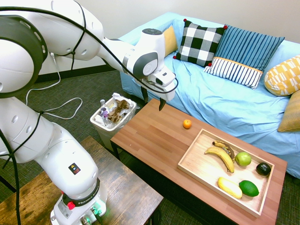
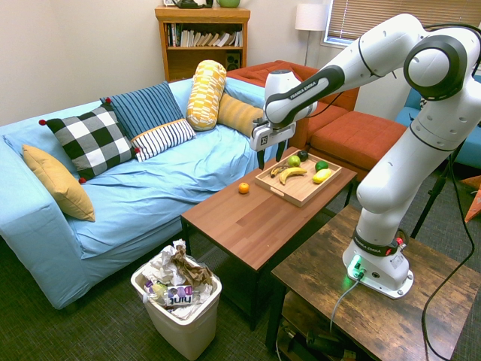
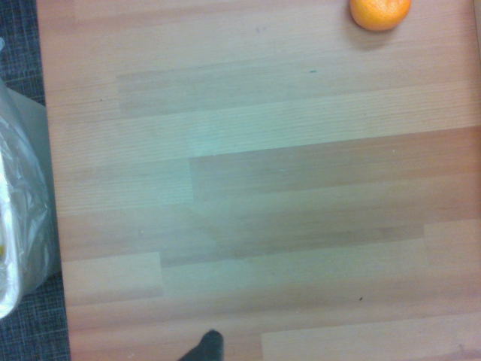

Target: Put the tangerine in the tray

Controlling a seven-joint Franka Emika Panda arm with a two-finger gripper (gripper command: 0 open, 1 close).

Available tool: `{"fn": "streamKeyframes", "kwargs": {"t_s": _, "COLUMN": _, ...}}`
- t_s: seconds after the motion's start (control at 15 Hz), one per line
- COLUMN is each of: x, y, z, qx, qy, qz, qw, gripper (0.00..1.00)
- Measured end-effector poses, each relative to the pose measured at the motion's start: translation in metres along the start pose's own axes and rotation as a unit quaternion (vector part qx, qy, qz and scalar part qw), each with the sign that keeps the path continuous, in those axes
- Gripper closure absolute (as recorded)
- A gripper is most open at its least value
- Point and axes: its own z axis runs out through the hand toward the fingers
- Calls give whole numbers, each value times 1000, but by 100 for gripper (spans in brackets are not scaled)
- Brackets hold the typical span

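A tangerine (image 1: 187, 123) sits alone on the desk (image 1: 150, 140), just outside the tray (image 1: 199, 164) that already holds bananas (image 1: 221, 154), an apple (image 1: 243, 159) and other fruit. The robot's fingers (image 1: 153, 100) hang spread and empty above the desk's bin-side end, well short of the tangerine, apparently poised for a reach toward it. A full bin (image 1: 113, 115) stands on the floor beside the desk, clear of the path.
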Motion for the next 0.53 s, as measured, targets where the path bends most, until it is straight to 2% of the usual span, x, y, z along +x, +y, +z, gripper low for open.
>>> {"fn": "streamKeyframes", "kwargs": {"t_s": 0.27, "x": 11, "y": -6, "z": 10, "qx": 11, "qy": 7, "qz": 9, "qw": 1000, "gripper": 0}}
{"fn": "streamKeyframes", "kwargs": {"t_s": 0.53, "x": 64, "y": -24, "z": 41, "qx": 26, "qy": 26, "qz": 44, "qw": 998, "gripper": 0}}
